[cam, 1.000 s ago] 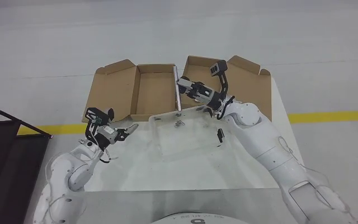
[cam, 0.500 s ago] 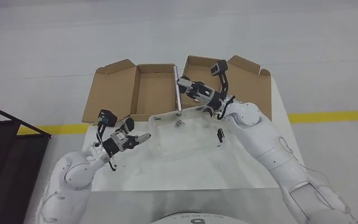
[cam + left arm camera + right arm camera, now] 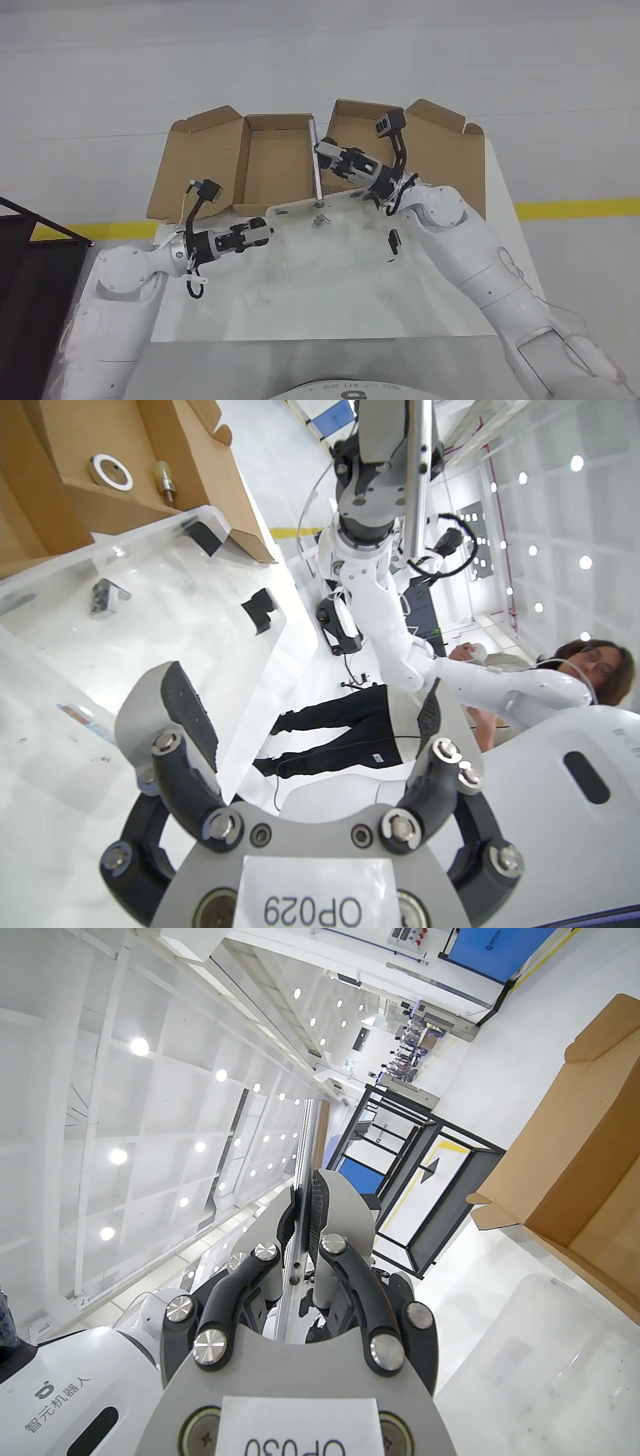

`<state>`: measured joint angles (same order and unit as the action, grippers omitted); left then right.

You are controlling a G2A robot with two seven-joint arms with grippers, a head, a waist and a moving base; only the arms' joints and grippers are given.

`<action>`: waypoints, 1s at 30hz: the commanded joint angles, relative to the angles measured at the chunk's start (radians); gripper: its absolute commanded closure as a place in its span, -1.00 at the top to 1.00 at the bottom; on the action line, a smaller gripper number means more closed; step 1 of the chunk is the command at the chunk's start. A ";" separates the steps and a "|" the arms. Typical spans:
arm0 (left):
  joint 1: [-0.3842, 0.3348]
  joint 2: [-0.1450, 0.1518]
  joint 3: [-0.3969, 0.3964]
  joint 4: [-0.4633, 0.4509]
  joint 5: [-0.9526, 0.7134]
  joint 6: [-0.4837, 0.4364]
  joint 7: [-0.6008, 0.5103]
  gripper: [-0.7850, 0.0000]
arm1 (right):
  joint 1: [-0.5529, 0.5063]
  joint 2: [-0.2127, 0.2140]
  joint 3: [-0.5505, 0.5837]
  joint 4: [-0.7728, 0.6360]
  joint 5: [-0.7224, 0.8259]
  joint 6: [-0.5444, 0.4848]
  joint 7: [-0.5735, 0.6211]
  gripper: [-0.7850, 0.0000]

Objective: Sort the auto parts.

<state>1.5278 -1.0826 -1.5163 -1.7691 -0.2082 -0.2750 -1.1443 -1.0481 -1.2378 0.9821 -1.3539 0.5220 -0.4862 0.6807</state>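
Within the last second our left gripper [image 3: 265,232] has travelled from the left edge of the table [image 3: 300,310] to the left rim of the clear plastic bin [image 3: 300,207]. It now points across the bin. Its jaws are spread wide and hold nothing. In the left wrist view a small metal bracket [image 3: 107,597] and a black clip [image 3: 257,610] lie on the bin floor ahead of it, well apart from each other.

Our right gripper [image 3: 322,152] has kept its place. It is clamped on the long metal strip [image 3: 318,180], which hangs over the seam between the left cardboard box [image 3: 280,165] and the right cardboard box [image 3: 440,150]. The lower end of the strip is near the far rim of the bin.

We judge that the strip is not yet put down in either box. The left arm seems to be preparing to take hold of the strip that the right gripper holds. It should stay up and move to the near end of the strip.
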 commanded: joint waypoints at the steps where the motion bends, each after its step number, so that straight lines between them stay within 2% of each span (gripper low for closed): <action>1: -0.019 -0.002 0.031 0.005 -0.015 0.021 0.012 1.00 | -0.002 -0.001 0.001 -0.003 -0.012 0.005 -0.001 -1.00; 8: -0.052 -0.006 0.083 0.016 -0.069 0.024 0.039 1.00 | 0.000 -0.009 -0.013 0.004 -0.073 0.021 -0.027 -1.00; 27: -0.099 -0.005 0.142 0.027 -0.153 0.099 0.090 1.00 | 0.037 -0.049 -0.106 0.041 -0.152 0.049 -0.033 -1.00; 30: -0.107 -0.004 0.139 0.039 -0.181 0.107 0.075 0.90 | 0.038 -0.053 -0.108 0.046 -0.137 0.048 -0.023 -1.00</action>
<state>1.4233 -1.0872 -1.3754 -1.7353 -0.3800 -0.1711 -1.0644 -1.0107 -1.2894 0.8742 -1.3098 0.3778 -0.4376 0.6529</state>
